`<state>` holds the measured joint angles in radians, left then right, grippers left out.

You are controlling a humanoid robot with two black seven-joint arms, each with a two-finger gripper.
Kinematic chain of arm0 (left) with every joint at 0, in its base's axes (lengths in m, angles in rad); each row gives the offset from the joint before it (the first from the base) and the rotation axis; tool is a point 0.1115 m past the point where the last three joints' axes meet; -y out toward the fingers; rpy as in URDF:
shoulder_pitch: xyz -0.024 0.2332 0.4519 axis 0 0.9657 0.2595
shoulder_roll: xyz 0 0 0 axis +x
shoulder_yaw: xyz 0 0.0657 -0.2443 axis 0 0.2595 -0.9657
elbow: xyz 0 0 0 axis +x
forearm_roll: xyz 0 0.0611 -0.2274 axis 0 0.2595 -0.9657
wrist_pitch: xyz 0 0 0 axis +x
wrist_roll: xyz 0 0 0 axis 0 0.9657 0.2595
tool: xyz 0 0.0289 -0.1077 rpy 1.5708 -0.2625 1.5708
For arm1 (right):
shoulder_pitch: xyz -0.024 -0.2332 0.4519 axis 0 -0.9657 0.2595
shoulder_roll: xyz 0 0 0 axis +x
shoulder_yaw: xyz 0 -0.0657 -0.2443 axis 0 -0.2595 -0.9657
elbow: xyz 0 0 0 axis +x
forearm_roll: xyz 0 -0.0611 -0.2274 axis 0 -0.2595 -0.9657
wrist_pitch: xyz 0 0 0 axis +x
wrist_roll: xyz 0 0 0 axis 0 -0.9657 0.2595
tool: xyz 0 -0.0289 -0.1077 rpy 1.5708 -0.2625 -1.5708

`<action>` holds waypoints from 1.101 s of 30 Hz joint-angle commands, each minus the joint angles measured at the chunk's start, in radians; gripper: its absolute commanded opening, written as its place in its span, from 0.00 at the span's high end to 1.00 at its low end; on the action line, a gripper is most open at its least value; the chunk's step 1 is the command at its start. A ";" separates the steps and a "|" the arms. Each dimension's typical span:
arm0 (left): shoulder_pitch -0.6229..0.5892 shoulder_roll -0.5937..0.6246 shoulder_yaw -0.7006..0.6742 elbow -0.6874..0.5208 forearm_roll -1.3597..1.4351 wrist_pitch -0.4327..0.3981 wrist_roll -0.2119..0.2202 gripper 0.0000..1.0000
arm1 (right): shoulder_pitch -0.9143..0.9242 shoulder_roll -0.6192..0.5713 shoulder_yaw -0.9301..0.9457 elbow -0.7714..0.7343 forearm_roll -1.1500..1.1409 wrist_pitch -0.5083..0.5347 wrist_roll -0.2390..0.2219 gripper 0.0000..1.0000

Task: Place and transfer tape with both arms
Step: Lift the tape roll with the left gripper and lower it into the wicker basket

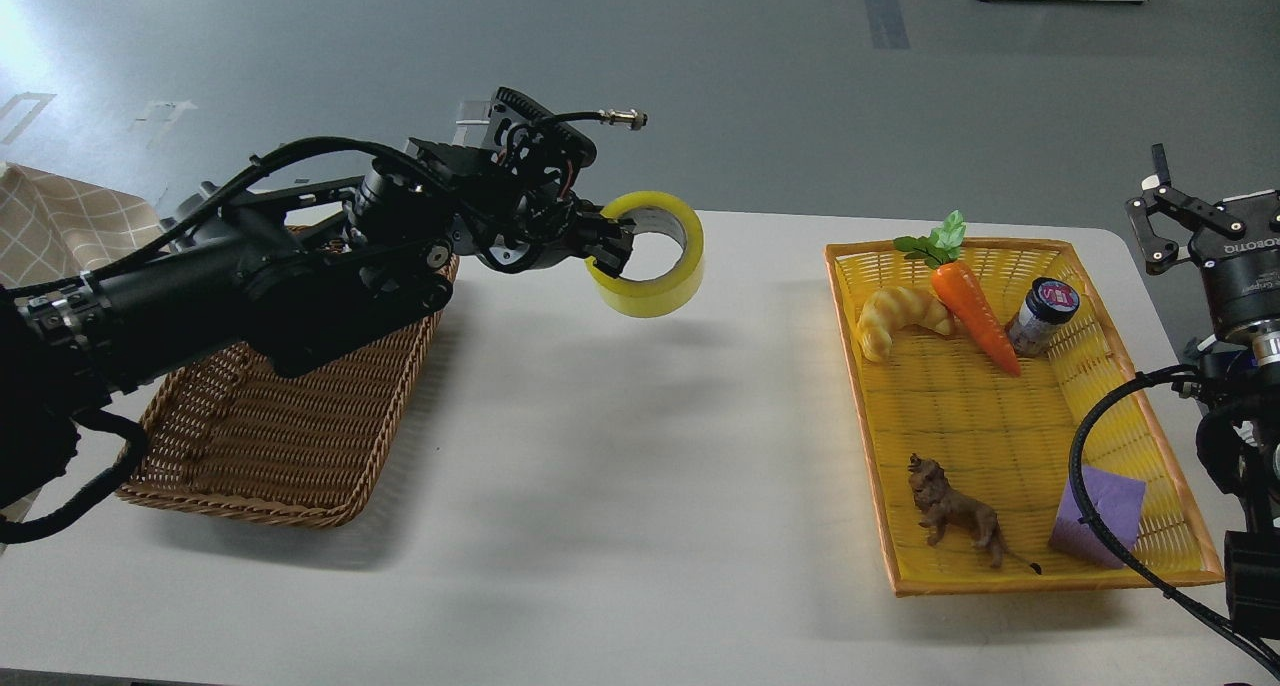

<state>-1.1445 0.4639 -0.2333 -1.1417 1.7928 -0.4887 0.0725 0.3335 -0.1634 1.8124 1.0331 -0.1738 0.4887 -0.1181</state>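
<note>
white table [620, 486]: yellow tray [1000, 416] holds croissant [900, 321], carrot [975, 311]; left gripper [612, 246] clamps tape [655, 266]; right gripper [1165, 216] spread apart.

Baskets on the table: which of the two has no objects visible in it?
The brown wicker basket on the left; the yellow basket on the right holds toys and food.

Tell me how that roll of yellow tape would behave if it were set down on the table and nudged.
The tape is a round, thick ring, so on its edge it would probably roll across the smooth white table; laid flat it should stay put. It keeps its round shape in the left gripper, so it is likely stiff. Its glossy surface may be somewhat slippery.
</note>
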 commanded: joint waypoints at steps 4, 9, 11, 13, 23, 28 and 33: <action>-0.001 0.177 0.005 0.000 -0.003 0.000 -0.109 1.00 | -0.001 0.001 0.001 -0.001 0.001 0.000 0.000 0.00; 0.009 0.306 0.005 0.004 0.000 0.000 -0.174 1.00 | -0.004 0.002 0.001 -0.001 0.001 0.000 0.000 0.00; 0.008 0.366 0.032 0.002 0.000 0.000 -0.203 1.00 | -0.005 0.007 0.001 -0.001 0.001 0.000 0.000 0.00; 0.008 0.416 0.070 -0.001 0.003 0.000 -0.243 1.00 | -0.005 0.009 -0.001 -0.001 0.001 0.000 0.000 0.00; 0.022 0.536 0.215 0.000 0.010 0.000 -0.307 1.00 | -0.007 0.012 -0.001 0.002 0.001 0.000 -0.002 0.00; 0.081 0.538 0.256 0.016 0.016 0.000 -0.307 1.00 | -0.007 0.016 -0.001 0.002 0.001 0.000 0.000 0.00; 0.135 0.536 0.259 0.033 0.016 0.000 -0.306 1.00 | -0.010 0.016 -0.001 0.005 0.001 0.000 -0.002 0.00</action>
<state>-1.0309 1.0020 0.0249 -1.1235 1.8082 -0.4887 -0.2348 0.3262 -0.1474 1.8116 1.0379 -0.1733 0.4887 -0.1189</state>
